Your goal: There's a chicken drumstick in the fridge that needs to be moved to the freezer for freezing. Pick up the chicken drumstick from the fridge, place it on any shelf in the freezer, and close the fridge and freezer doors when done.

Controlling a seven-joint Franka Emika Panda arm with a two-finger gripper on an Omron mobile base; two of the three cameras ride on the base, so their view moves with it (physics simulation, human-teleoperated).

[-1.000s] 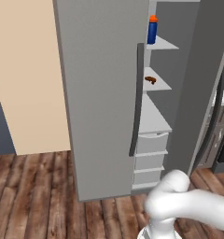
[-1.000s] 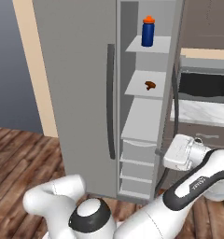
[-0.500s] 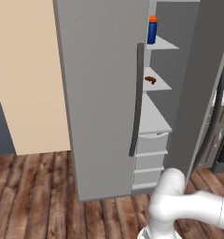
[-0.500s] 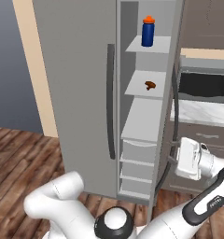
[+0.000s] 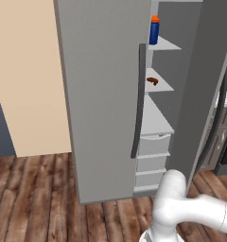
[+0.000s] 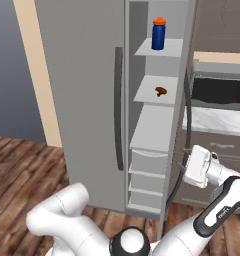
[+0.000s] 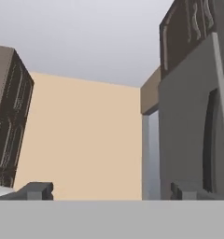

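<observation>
The chicken drumstick (image 5: 152, 81) (image 6: 161, 91) lies on the second shelf (image 5: 161, 87) (image 6: 151, 98) of the fridge (image 6: 153, 130), the narrow open half with solid grey drawers. The fridge door (image 5: 205, 94) (image 6: 188, 60) stands open to the right, its dark handle (image 6: 188, 117) facing outward. The wide freezer door (image 5: 101, 94) (image 6: 82, 90) to the left is shut. My gripper (image 6: 198, 162) (image 7: 113, 192) hovers just outside the open door by its handle, pointing upward. It is open, with nothing between its fingers.
A blue bottle with an orange cap (image 5: 154, 30) (image 6: 158, 34) stands on the shelf above the drumstick. Right of the open door are a white counter (image 6: 217, 120) and a dark appliance (image 6: 217, 92). Wood floor (image 5: 35, 189) lies in front of the unit.
My arm has swung to the right and my hand has shifted slightly beside the open door's handle. The drumstick, the bottle and both doors have stayed put.
</observation>
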